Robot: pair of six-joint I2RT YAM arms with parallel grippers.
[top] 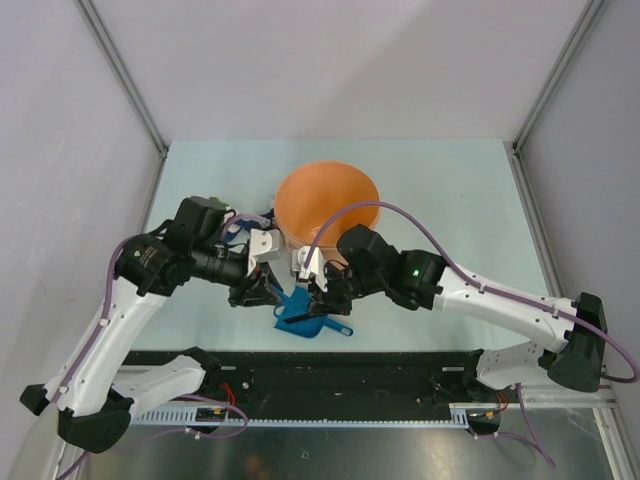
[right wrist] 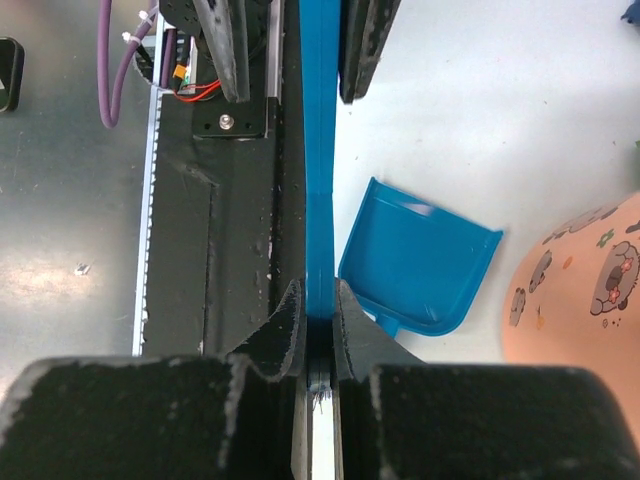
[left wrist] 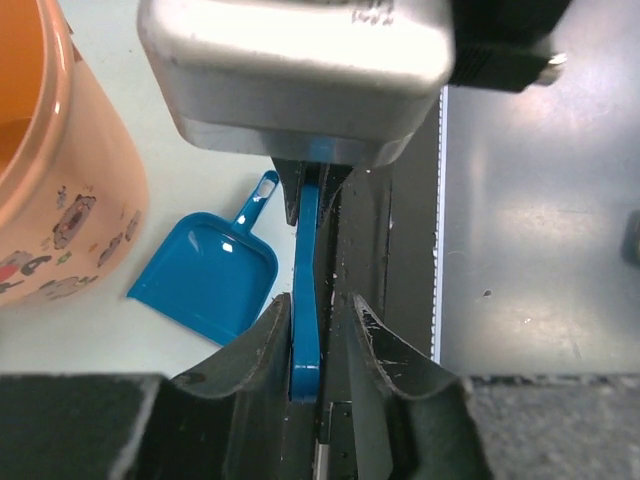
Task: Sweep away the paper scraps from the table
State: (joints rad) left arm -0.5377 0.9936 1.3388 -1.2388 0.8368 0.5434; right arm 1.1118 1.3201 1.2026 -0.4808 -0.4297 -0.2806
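Mint counter [top: 450,200] carries an orange bucket [top: 328,205], with a dustpan [left wrist: 205,275] just near of it. Right end effector [right wrist: 318,320] is clamped on the brush [right wrist: 320,150]. Left end effector [left wrist: 308,330] straddles the other end, jaws slightly apart. Best to seat that grip squarely before the right releases. Scraps [top: 265,214] seem to lie left of the bucket, mostly hidden.

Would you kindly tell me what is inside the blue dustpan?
Both wrist views show the dustpan with a bare blue scoop, nothing lying in it. From above, the right gripper covers part of it.
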